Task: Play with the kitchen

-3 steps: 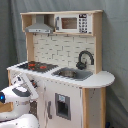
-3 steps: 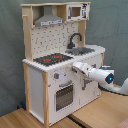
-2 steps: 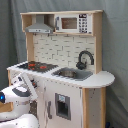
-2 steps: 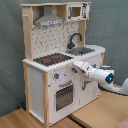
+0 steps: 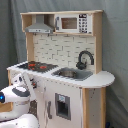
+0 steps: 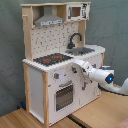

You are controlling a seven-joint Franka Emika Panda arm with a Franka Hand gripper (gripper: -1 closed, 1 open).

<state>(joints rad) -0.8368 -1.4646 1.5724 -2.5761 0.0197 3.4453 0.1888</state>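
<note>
White panels and pale wood fill both exterior views: the kitchen (image 5: 60, 60) (image 6: 62, 60) stands upright against a grey curtain (image 5: 115, 50), and in the second exterior view it rests on a wooden floor (image 6: 95, 112); up top sits the hood (image 5: 40, 26) with the microwave (image 5: 72, 22) beside it; below them runs the tiled back wall; on the counter the black-red stovetop (image 6: 52, 59) lies next to the grey sink (image 6: 80, 51), and the black faucet (image 6: 75, 38) curves over the basin; the windowed oven door (image 6: 63, 95) is shut under the stovetop. And here is the arm (image 6: 102, 76), white with a blue light on it, reaching in from the second exterior view's right; its gripper (image 6: 76, 66) is up against the kitchen's front face, just under the counter edge, near the knobs above the oven; whether the claw is spread or clenched I cannot tell from either view; in the first exterior view the arm (image 5: 17, 92) sits low at the first exterior view's left, in front of the stovetop end.
</note>
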